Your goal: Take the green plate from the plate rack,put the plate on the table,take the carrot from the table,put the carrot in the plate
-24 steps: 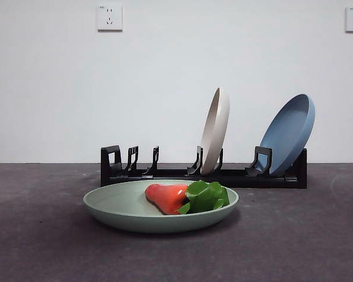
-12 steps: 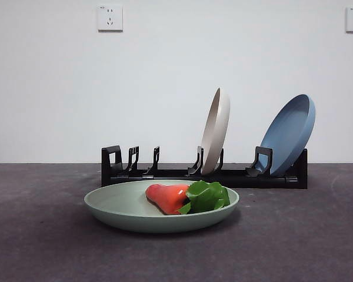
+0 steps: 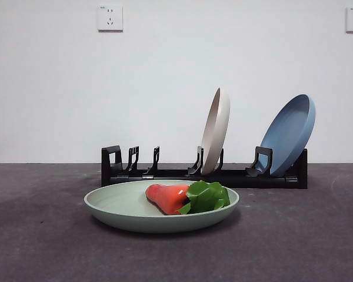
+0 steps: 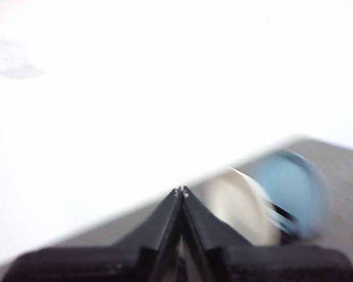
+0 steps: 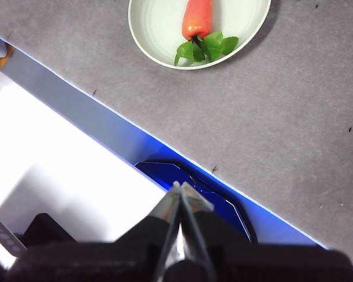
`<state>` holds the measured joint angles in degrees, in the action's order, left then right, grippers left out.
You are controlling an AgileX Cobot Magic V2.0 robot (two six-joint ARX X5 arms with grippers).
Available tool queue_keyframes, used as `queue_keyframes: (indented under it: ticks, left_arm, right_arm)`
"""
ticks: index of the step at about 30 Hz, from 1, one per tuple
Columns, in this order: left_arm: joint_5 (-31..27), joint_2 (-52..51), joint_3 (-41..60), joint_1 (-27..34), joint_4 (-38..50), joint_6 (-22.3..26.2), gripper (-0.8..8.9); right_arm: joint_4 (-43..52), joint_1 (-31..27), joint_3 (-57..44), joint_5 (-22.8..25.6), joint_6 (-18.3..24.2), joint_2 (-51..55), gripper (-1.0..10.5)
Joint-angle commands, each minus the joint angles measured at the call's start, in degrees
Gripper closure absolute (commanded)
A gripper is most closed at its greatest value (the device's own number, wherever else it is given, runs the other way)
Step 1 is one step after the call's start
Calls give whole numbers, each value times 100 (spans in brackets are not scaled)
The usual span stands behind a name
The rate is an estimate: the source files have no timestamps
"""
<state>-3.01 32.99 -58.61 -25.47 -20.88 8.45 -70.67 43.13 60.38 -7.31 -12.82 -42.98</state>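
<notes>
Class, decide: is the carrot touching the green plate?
Touching: the front view shows the carrot lying inside the green plate, resting on it.

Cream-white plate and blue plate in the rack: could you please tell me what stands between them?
No plate stands between the cream-white plate and the blue plate; the front view shows only the plate rack there, with one black holder.

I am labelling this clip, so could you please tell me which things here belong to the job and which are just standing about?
Job: green plate, carrot lying in it, plate rack, table.
Standing about: cream plate and blue plate in the rack, wall sockets.
</notes>
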Motion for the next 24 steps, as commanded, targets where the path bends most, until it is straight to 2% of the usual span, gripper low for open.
queue_keyframes:
  ticks: [1, 8, 13, 24]
  left_arm:
    - [35, -459, 723, 708, 566, 107, 815]
    - [37, -1698, 2813, 1690, 1626, 35, 815]
    - [31, -2350, 4166, 2070, 1993, -306, 815]
    - [28, -3008, 5515, 2378, 1902, -575, 815]
  right_arm:
    - [31, 11, -4, 17, 26, 4, 946]
    - [28, 11, -4, 17, 24, 4, 946]
    - [31, 11, -4, 17, 26, 4, 946]
    - [31, 11, -4, 17, 26, 4, 946]
